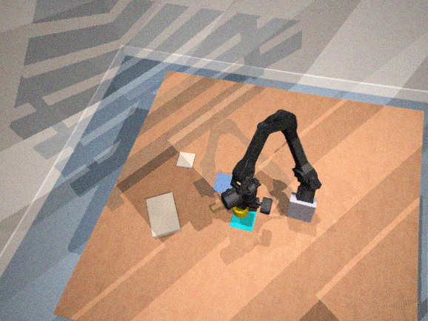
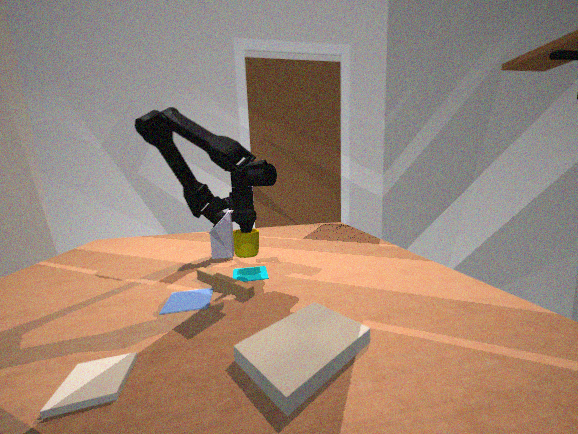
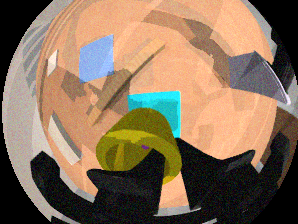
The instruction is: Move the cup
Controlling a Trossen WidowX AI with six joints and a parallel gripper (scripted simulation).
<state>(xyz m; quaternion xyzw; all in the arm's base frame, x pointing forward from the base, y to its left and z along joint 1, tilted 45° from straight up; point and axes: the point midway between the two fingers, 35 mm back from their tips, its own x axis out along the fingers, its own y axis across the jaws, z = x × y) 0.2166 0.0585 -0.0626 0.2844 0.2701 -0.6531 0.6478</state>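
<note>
The yellow cup point(image 1: 241, 212) point(image 2: 246, 244) point(image 3: 142, 121) is held up in the air over the cyan pad point(image 1: 246, 225) point(image 2: 261, 275) point(image 3: 173, 101), with a gap below it in the exterior view. My gripper point(image 2: 245, 228) point(image 3: 169, 141) is shut on the cup's wall at the rim, one finger inside. The cup looks about upright in the exterior view. A purple marble point(image 3: 145, 147) shows inside; any others are hidden. The blue pad point(image 1: 221, 182) point(image 2: 187, 301) point(image 3: 96, 59) lies to one side with nothing on it.
A wooden bar point(image 1: 218, 205) point(image 2: 225, 285) point(image 3: 125, 81) lies between the pads. A large pale box point(image 1: 163, 214) point(image 2: 300, 342) point(image 3: 65, 141) and a small pale tile point(image 1: 186, 160) point(image 2: 92, 382) point(image 3: 52, 63) lie farther off. A lilac-grey block point(image 1: 301, 211) point(image 2: 222, 244) is at the arm's base.
</note>
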